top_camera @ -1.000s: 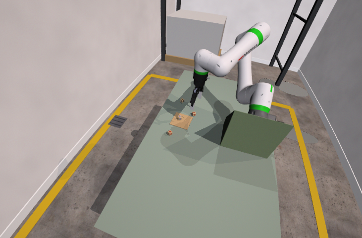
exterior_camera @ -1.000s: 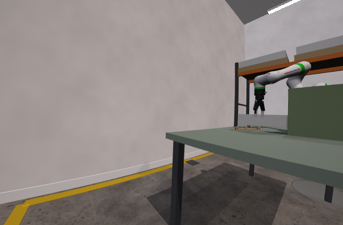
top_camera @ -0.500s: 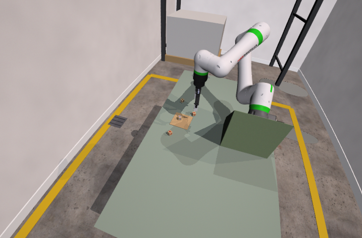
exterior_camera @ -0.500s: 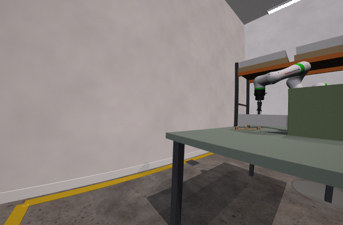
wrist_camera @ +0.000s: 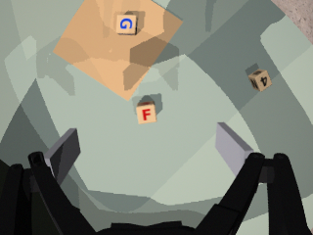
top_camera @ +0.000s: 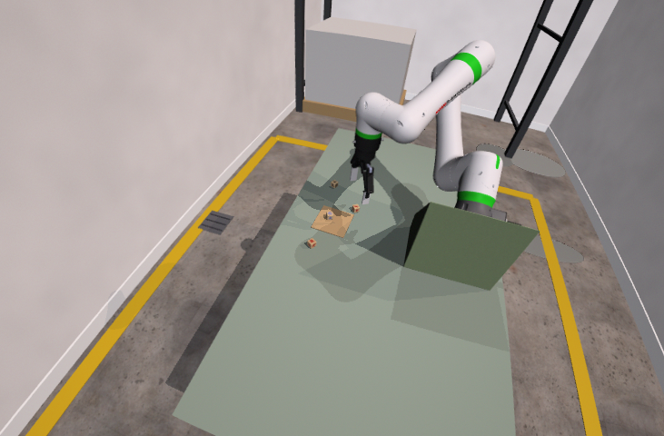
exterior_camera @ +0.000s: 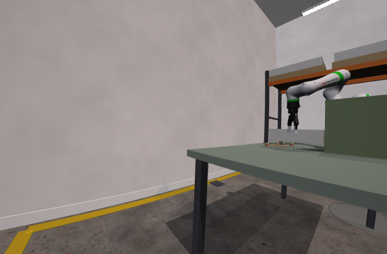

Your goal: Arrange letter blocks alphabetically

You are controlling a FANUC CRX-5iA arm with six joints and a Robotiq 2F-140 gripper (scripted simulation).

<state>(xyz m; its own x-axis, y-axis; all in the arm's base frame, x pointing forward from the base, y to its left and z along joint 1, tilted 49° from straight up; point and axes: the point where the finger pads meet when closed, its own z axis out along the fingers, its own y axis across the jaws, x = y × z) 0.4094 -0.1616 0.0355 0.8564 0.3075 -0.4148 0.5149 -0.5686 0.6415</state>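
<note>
My gripper (top_camera: 360, 187) (exterior_camera: 293, 130) (wrist_camera: 147, 138) is open and empty, well above the table. The F block (top_camera: 355, 208) (exterior_camera: 291, 144) (wrist_camera: 146, 114) lies off the mat near one corner, its red F nearly upright in the wrist view, ahead of the fingertips. The blue G block (top_camera: 329, 215) (exterior_camera: 277, 143) (wrist_camera: 126, 23) sits on the orange mat (top_camera: 324, 226) (wrist_camera: 93, 44), its letter on its side in the wrist view. The 4 block (top_camera: 333, 183) (wrist_camera: 260, 79) lies off the mat. Another block (top_camera: 311, 243) (exterior_camera: 267, 144) with a red mark, too small to read, lies off the mat's opposite side.
A large green box (top_camera: 466, 246) (exterior_camera: 361, 127) stands on the table (top_camera: 342, 360) (exterior_camera: 244, 155) beside the robot's base. The table's long left edge runs near the mat in the top view. Arm shadows fall across the mat and blocks.
</note>
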